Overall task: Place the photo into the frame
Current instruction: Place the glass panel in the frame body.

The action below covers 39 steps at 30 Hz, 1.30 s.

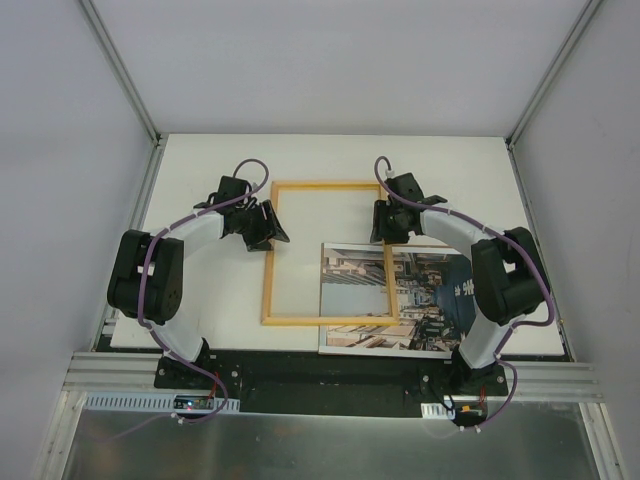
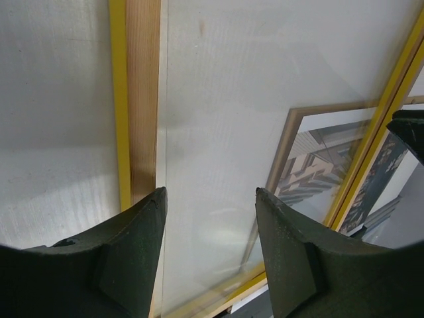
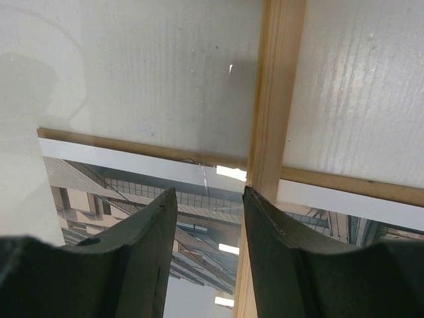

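Shows the left arm [image 1: 150, 275] folded sharply at the elbow beside the left edge of the bench [image 1: 320, 155], forearm reaching inward to bring the left hand [image 1: 265, 228] to the left rail of the frame [image 1: 330, 185]. Mirrors this with the right arm [image 1: 505, 285], carrying the right hand [image 1: 388, 225] to the frame's right rail. Has both hands tilted downward, fingers apart in each wrist view and clamped on nothing.

Places the frame at mid bench, wood-coloured back upward, its near right corner lying over the photo [image 1: 430, 300]. Finds the photo picture side up toward the near right of the bench.

Loses the left rail behind one finger [image 2: 126, 258] in the left wrist view, and the right rail behind one finger [image 3: 285, 252] in the right wrist view. Cannot tell whether any finger touches wood, nor whether the frame lies flat or is tipped. Leaves a pale sheen across the frame's opening, dimming the photo's covered corner.
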{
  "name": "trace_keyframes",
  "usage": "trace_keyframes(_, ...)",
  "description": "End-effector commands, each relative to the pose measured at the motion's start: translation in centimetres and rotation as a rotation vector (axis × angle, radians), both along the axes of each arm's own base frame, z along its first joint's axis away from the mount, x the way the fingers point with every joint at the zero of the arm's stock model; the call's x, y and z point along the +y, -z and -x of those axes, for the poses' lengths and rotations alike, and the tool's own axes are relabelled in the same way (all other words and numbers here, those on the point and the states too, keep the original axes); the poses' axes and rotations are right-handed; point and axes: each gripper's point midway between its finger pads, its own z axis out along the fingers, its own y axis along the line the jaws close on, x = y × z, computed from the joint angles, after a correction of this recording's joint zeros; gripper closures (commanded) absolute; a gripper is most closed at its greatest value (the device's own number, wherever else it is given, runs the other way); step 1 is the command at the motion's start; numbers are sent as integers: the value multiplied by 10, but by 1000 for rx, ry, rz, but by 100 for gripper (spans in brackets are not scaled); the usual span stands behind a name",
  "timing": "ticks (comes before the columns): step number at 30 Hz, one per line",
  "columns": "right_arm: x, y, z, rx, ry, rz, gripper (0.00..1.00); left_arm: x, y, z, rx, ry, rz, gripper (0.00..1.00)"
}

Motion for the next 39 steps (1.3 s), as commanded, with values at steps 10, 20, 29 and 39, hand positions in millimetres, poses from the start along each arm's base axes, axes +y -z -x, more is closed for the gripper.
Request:
trace_keyframes(10, 10, 3, 0, 18, -14, -32, 53, -22, -35, -3, -42, 15, 175, 48)
trace_keyframes(20, 9, -1, 0, 5, -7, -29, 53, -27, -35, -4, -31, 7, 237, 53)
trace_keyframes(29, 8, -1, 0, 4, -7, -31, 53, -39, -37, -5, -13, -1, 356, 59)
trace_keyframes(39, 9, -4, 0, -3, -8, -34, 53, -47, -46, -8, -8, -17, 476, 67)
